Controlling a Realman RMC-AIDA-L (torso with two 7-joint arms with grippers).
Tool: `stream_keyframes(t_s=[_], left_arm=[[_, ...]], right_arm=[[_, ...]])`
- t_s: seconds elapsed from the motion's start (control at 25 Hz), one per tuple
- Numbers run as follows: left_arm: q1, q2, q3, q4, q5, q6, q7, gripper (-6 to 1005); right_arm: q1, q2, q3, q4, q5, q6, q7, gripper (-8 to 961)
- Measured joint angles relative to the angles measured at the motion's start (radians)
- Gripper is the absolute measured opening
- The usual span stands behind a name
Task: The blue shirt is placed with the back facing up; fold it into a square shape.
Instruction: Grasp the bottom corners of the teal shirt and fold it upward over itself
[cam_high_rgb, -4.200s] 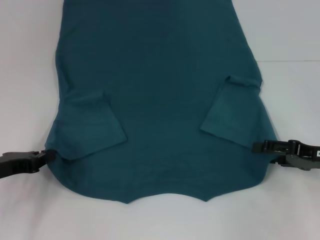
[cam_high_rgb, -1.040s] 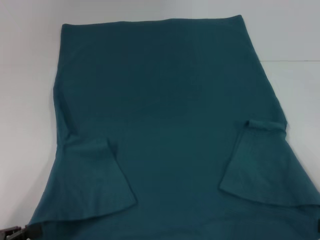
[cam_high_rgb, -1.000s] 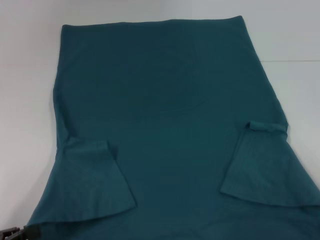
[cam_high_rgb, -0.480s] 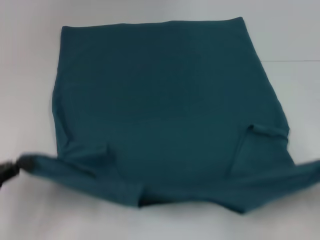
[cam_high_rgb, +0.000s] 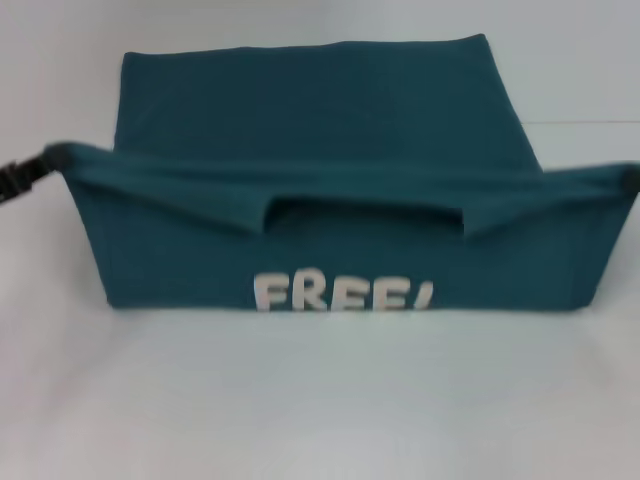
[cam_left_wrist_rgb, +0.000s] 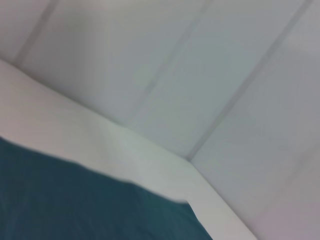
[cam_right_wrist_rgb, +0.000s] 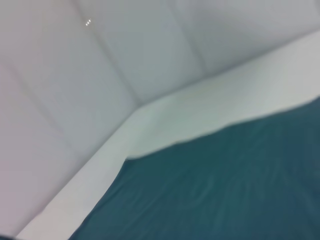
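Note:
The blue shirt (cam_high_rgb: 330, 110) lies on the white table, and its near part is lifted and stretched taut between my two grippers. The raised flap hangs down and shows white "FREE!" lettering (cam_high_rgb: 345, 295). The neck opening (cam_high_rgb: 365, 212) gapes along the lifted edge. My left gripper (cam_high_rgb: 40, 165) grips the shirt's left corner at the left edge of the head view. My right gripper (cam_high_rgb: 630, 182) holds the right corner, mostly cut off by the frame edge. The teal cloth also shows in the left wrist view (cam_left_wrist_rgb: 75, 200) and the right wrist view (cam_right_wrist_rgb: 225, 185).
The white table (cam_high_rgb: 320, 400) extends in front of the shirt. A pale wall (cam_left_wrist_rgb: 200, 60) rises behind the table's far edge, and it also shows in the right wrist view (cam_right_wrist_rgb: 100, 60).
Both grippers have lifted the shirt's near edge and carried it away from me toward the far hem. The folded-in sleeves are now hidden and the white lettering has come into view.

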Motion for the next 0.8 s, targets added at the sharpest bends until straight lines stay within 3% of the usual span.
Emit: stream_keyframes(t_s=[0.2, 0.68, 0.8], left_arm=[[-0.049, 0.001, 0.005, -0.044, -0.047, -0.137, 0.003, 20], [-0.168, -0.014, 0.014, -0.194, -0.152, -0.464, 0.150, 21], [-0.198, -0.029, 0.014, -0.234, -0.189, -0.558, 0.232, 25]], right_arm=[[0.084, 0.009, -0.009, 0.020, 0.009, 0.163, -0.007, 31], [0.289, 0.074, -0.105, 0.110, 0.014, 0.625, -0.140, 31], [0.327, 0.089, -0.113, 0.134, 0.014, 0.726, -0.187, 31]])
